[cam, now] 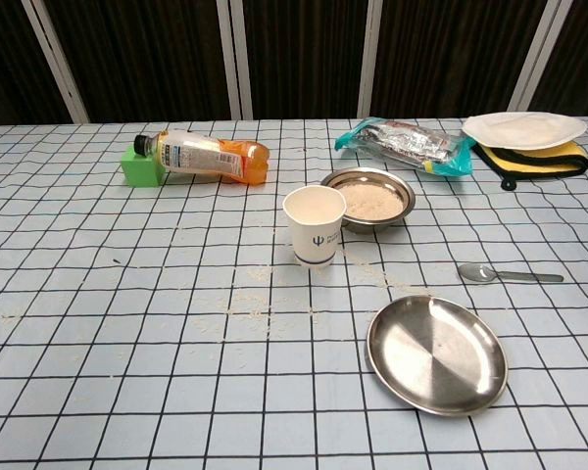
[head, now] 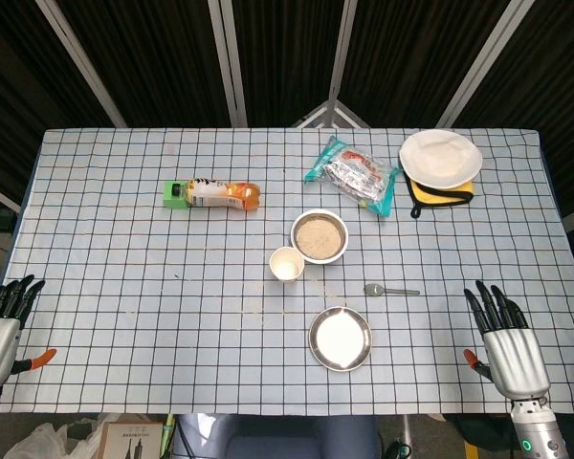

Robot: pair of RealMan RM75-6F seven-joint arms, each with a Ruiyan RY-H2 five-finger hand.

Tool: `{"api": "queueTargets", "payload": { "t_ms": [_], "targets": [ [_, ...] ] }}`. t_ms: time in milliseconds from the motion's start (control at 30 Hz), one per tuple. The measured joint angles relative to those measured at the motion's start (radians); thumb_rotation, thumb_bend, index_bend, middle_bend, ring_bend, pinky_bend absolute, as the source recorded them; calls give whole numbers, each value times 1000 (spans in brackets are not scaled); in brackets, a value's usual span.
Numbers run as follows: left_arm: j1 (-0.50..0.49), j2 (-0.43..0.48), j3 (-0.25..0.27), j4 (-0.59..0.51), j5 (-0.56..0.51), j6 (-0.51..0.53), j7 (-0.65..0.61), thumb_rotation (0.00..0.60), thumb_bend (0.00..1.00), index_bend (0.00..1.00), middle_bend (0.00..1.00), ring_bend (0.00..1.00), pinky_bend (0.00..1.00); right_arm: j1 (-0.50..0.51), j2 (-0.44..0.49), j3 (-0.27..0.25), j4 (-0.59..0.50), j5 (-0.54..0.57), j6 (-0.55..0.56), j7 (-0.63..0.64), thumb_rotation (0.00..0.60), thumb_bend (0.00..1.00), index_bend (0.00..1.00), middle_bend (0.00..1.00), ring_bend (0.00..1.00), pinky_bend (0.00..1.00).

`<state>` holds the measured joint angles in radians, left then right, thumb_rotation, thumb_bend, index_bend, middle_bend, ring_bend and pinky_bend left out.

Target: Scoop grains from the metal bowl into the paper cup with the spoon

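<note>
A metal bowl (head: 320, 236) (cam: 368, 198) holding pale grains sits near the table's middle. Just left and in front of it stands a white paper cup (head: 287, 264) (cam: 314, 226), upright. A metal spoon (head: 390, 290) (cam: 508, 274) lies flat on the checked cloth to the right of the cup, bowl end pointing left. My left hand (head: 2, 320) rests at the near left table edge, fingers spread, holding nothing. My right hand (head: 505, 337) sits at the near right edge, fingers apart and empty, well right of the spoon. Neither hand shows in the chest view.
An empty metal plate (head: 340, 338) (cam: 436, 352) lies in front of the spoon. A tipped orange bottle (head: 213, 194) (cam: 201, 157), a snack packet (head: 355, 175) (cam: 404, 142) and a white plate on a yellow mitt (head: 440, 159) (cam: 525, 130) lie behind. Spilled grains (cam: 255, 304) dot the cloth.
</note>
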<state>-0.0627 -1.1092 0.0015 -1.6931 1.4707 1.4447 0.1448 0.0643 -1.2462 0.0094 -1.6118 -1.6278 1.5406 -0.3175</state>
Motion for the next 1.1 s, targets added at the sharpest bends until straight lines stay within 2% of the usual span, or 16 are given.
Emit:
{"api": "queueTargets", "payload": {
  "t_ms": [200,267,300,333,400,467,500,567,667,733,867,1100],
  "targets": [
    [0,0,0,1,2,1,0,600,0,0,0,0,0,5,-2,5,-5,-4,-1,5,600,232,0,0,0,189],
    [1,0,0,2,5,4,0,600,0,0,0,0,0,9,-6,15,-9,1,-1,6,600,232,0,0,8,223],
    [1,0,1,2,5,4,1,600,0,0,0,0,0,13,-9,22,-14,8,-5,9,600,232,0,11,41,279],
    [1,0,0,3,4,4,1,600,0,0,0,0,0,17,-11,27,-19,16,-10,12,600,232,0,44,95,355],
    [-1,-1,-1,4,1,1,2,600,0,0,0,0,0,29,-15,43,-32,38,-28,14,600,232,0,200,300,555],
    [-2,-2,-2,4,-2,-3,3,600,0,0,0,0,0,44,-22,63,-41,60,-46,7,600,232,0,455,582,793],
    [-3,-2,-3,4,-3,-5,3,600,0,0,0,0,0,57,-28,77,-45,75,-61,-1,600,231,10,533,659,854],
    [-5,-2,-3,4,-3,-8,5,600,0,0,0,0,0,76,-39,95,-51,99,-86,-11,600,231,136,726,830,966],
    [-6,-1,-2,3,-2,-9,3,600,0,0,0,0,0,112,-62,126,-63,157,-146,-21,600,258,338,864,944,1000],
    [-7,0,-2,1,-3,-11,0,600,0,0,0,0,0,144,-82,149,-66,210,-197,-42,600,284,394,898,970,1000],
    [-8,3,-1,0,-4,-17,-3,600,0,0,0,0,0,203,-135,184,-50,312,-273,-128,600,319,469,914,982,1000],
    [-9,5,-1,-4,-8,-20,-4,600,0,0,0,0,0,288,-285,225,63,482,-352,-264,600,350,505,914,982,1000]
  ]
}}
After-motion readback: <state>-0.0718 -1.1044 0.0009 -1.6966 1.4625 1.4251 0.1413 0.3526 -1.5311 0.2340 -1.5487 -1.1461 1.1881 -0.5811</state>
